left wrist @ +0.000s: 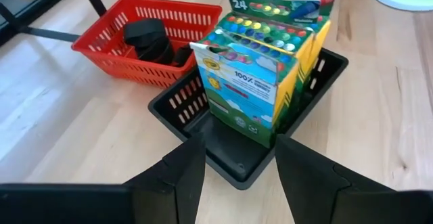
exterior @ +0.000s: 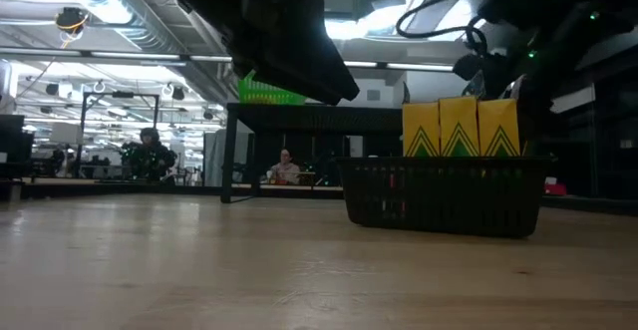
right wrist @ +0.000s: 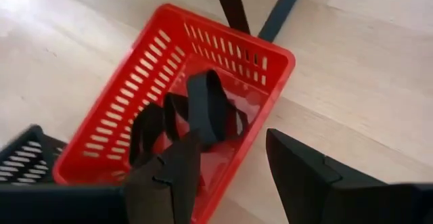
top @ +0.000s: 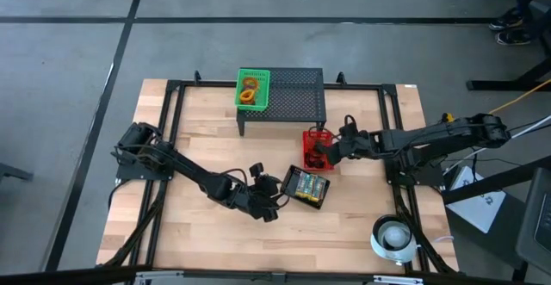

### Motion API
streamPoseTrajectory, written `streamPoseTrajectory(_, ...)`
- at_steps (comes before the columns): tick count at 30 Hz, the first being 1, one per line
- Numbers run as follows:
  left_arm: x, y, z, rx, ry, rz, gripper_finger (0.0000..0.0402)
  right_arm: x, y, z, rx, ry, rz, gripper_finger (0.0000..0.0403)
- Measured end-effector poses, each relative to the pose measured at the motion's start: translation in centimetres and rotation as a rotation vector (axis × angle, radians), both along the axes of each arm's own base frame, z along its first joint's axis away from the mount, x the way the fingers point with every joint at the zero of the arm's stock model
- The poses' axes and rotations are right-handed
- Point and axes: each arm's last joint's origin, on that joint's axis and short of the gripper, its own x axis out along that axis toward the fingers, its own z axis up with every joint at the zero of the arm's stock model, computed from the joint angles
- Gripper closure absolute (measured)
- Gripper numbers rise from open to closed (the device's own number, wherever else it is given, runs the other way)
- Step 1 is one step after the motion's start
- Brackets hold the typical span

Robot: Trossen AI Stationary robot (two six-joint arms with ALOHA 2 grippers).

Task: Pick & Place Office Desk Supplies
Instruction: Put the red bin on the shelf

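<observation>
Three green-and-yellow crayon packets (left wrist: 257,75) stand upright in a black basket (left wrist: 179,105) on the table, also seen as packets (top: 308,184) from above. My left gripper (left wrist: 238,149) is open just short of that basket, its fingers on either side of the near corner. Black straps (right wrist: 203,109) lie in a red basket (right wrist: 142,88). My right gripper (right wrist: 233,139) hovers open over this basket's right wall, one finger above the inside and one outside. Orange and yellow loops (top: 250,91) lie in a green basket (top: 252,78) on the mesh stand.
The black mesh stand (top: 297,96) sits at the far middle of the table, right behind the red basket (top: 317,135). A round white object (top: 394,236) rests at the near right corner. Bare wood lies to the left and along the near edge.
</observation>
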Motion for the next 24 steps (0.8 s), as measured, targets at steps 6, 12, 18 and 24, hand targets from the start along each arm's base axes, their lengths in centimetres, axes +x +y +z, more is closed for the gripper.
streamPoseTrajectory(6,0.0,-0.1,-0.1,0.007,0.022,-0.048,0.0226,0.3,-0.4,-0.4,0.061,-0.004,-0.062,0.0231)
streamPoseTrajectory(12,-0.1,-0.3,-0.1,0.009,0.033,-0.066,0.0226,0.9,-0.6,-1.7,0.094,0.031,-0.106,0.0231)
streamPoseTrajectory(18,-0.1,-0.4,-0.2,-0.003,0.049,-0.093,0.0226,1.6,-0.6,-3.3,0.115,0.097,-0.104,0.0235)
streamPoseTrajectory(24,-0.5,-0.7,-0.4,0.01,0.078,-0.105,0.0226,2.0,-0.6,-3.6,0.083,0.084,-0.126,0.0309)
